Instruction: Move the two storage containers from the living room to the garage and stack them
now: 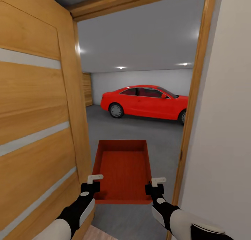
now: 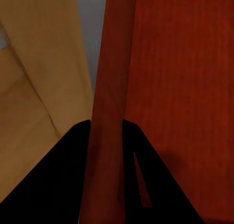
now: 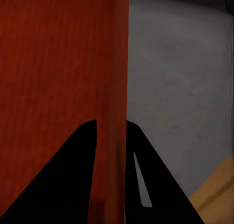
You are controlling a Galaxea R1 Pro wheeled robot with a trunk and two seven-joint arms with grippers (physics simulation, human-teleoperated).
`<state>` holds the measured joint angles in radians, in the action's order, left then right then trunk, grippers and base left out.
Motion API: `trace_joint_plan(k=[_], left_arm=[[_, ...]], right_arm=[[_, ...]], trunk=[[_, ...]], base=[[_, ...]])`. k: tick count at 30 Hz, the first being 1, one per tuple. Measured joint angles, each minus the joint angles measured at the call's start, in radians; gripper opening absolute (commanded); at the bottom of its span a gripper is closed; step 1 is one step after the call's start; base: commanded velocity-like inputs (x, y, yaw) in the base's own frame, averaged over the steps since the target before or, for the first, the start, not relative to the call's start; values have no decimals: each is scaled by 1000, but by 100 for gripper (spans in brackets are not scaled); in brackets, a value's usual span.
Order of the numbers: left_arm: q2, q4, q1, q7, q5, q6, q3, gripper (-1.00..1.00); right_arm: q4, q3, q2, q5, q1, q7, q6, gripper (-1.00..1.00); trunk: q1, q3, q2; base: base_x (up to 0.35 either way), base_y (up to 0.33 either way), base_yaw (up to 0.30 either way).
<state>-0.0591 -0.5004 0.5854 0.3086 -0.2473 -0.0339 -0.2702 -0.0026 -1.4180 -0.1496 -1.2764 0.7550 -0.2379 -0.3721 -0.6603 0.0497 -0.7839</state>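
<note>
Storage container [image 1: 122,170], the orange-red open bin, is being carried by both arms at once: the left gripper [image 1: 91,185] is clamping the near end of its left wall, and the right gripper [image 1: 155,186] is pinching the right wall the same way, one finger inside and one outside, which both wrist cams are showing pretty clearly. Gripping opposite walls is probably what's keeping the bin level and centred out in front of the robot, and narrow enough to squeeze through the doorway. Just outside the left gripper the open wooden door [image 1: 35,128] is sitting really close, and beyond the right gripper the door frame [image 1: 190,128] is crowding in too, so it's a tight pass. Out past the container the garage floor [image 1: 139,130] is opening up, grey concrete, with a red car [image 1: 146,101] parked well beyond. No labels, brands or writing are showing anywhere.
</note>
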Motion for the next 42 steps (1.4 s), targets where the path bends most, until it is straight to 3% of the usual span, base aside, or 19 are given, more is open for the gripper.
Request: trace_joint_plan(k=[31, 42], left_arm=[[-1, -2, 0, 0, 4, 0, 2, -100], [0, 6, 0, 1, -9, 0, -3, -100]], right_arm=[[0, 0, 0, -1, 0, 0, -3, -100], [0, -4, 0, -1, 0, 1, 8, -100]], trunk=[[0, 0, 0], [0, 0, 0]], base=[[239, 235, -285], [244, 232, -239]])
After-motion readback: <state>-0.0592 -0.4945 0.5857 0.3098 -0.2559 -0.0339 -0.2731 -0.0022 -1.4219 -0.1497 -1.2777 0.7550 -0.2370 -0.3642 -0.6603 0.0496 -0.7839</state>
